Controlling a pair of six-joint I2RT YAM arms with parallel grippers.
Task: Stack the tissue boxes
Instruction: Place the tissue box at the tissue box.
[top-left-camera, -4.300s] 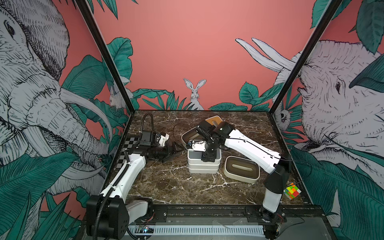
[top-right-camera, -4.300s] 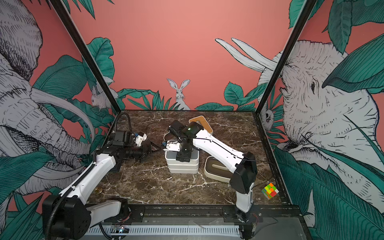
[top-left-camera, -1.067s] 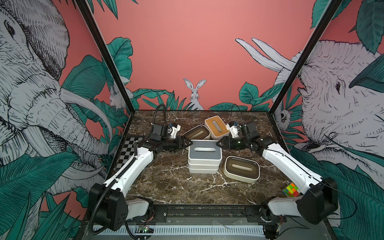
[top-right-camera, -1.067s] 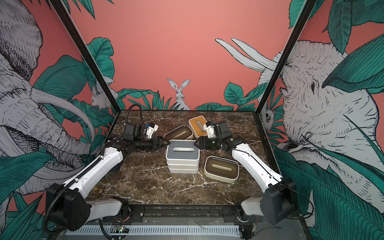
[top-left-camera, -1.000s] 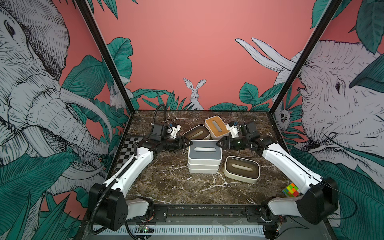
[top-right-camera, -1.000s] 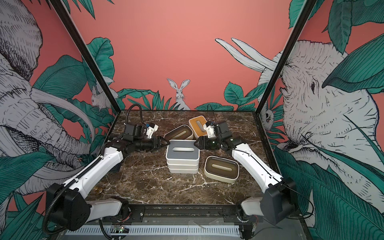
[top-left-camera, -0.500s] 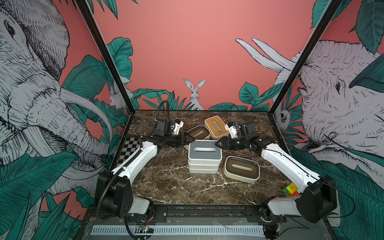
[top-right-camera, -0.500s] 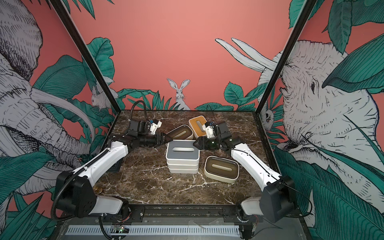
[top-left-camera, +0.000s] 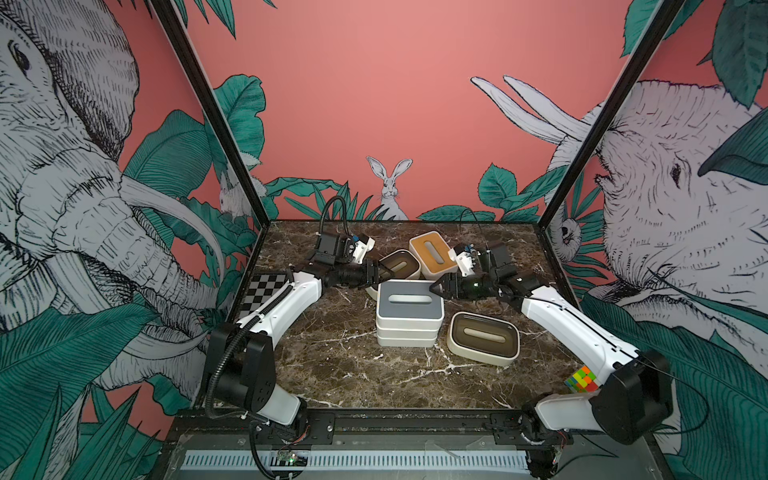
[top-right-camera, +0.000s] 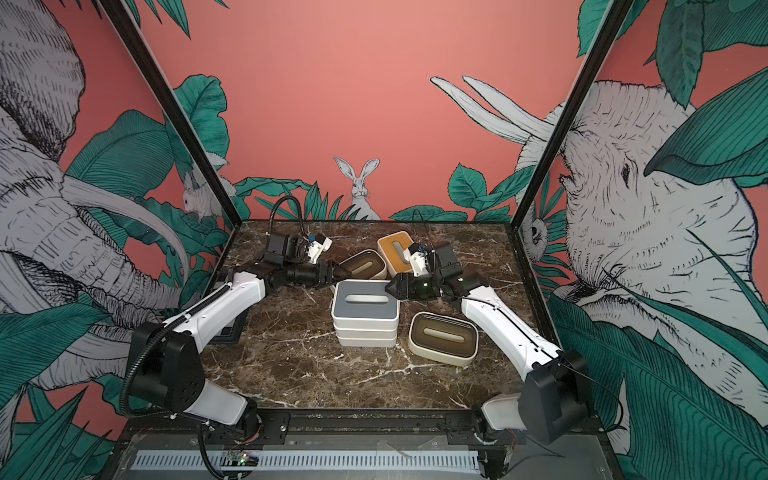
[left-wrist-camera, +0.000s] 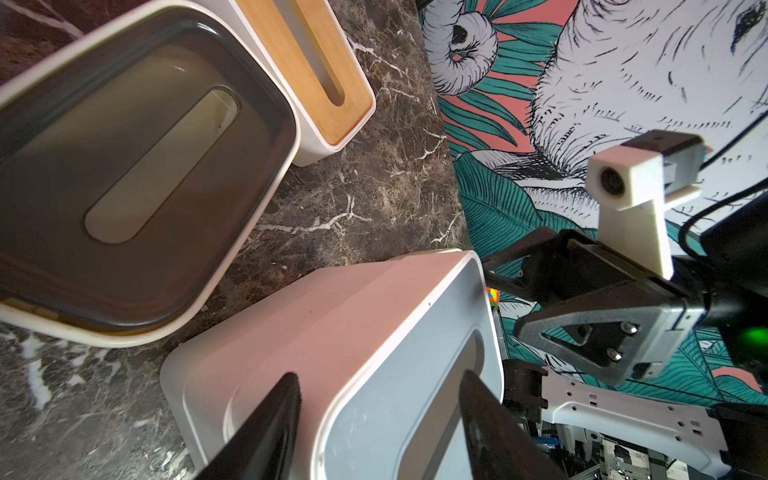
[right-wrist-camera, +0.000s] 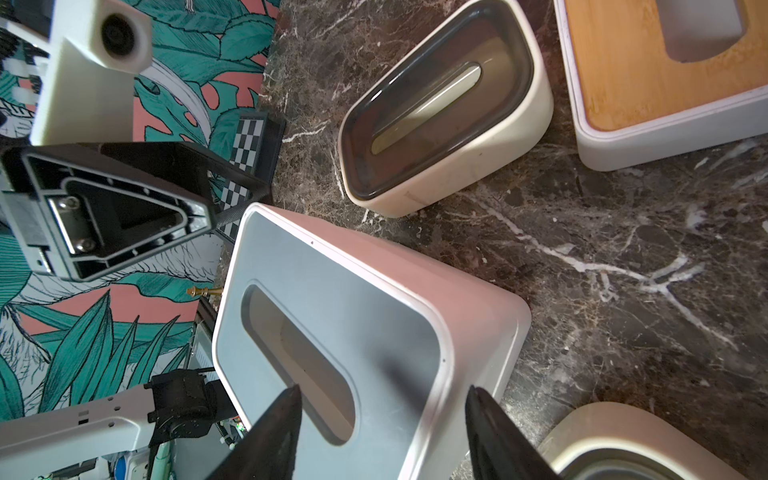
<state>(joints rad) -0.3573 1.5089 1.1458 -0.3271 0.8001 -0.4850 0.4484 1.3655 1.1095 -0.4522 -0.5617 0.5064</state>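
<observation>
A grey-lidded tissue box (top-left-camera: 409, 300) is pictured topping a stack (top-left-camera: 407, 328) of three at the centre of the marble table (top-left-camera: 340, 365); of the two beneath it only the white walls are shown.

The top box is flanked at its far corners by both arms. The left gripper (top-left-camera: 385, 274) is held at the far left corner and the right gripper (top-left-camera: 435, 288) at the far right. In the left wrist view the left gripper's fingers (left-wrist-camera: 270, 428) are shown spread apart with the box's rim between them, one over the white side wall and one over the grey lid beside the slot. The right gripper's fingers (right-wrist-camera: 494, 432) are likewise parted across the rim in the right wrist view. Neither pair is closed on the box, and whether any finger touches it cannot be told.

Three more tissue boxes are seen singly on the table. A front dark-lidded box (top-left-camera: 484, 337) is set just beside the stack on its right. A rear dark-lidded box (top-left-camera: 401, 264) lies just behind the stack, near the left gripper. A bamboo-lidded box (top-left-camera: 432, 251) is placed close beside that one, toward the back wall.

A checkerboard (top-left-camera: 266, 286) is partly hidden by the left arm at the table's left edge. A multicoloured cube (top-left-camera: 582, 379) is seen near the front right corner. The enclosure is backed by a coral mural with a rabbit (top-left-camera: 389, 187) among leaves and elephants.
</observation>
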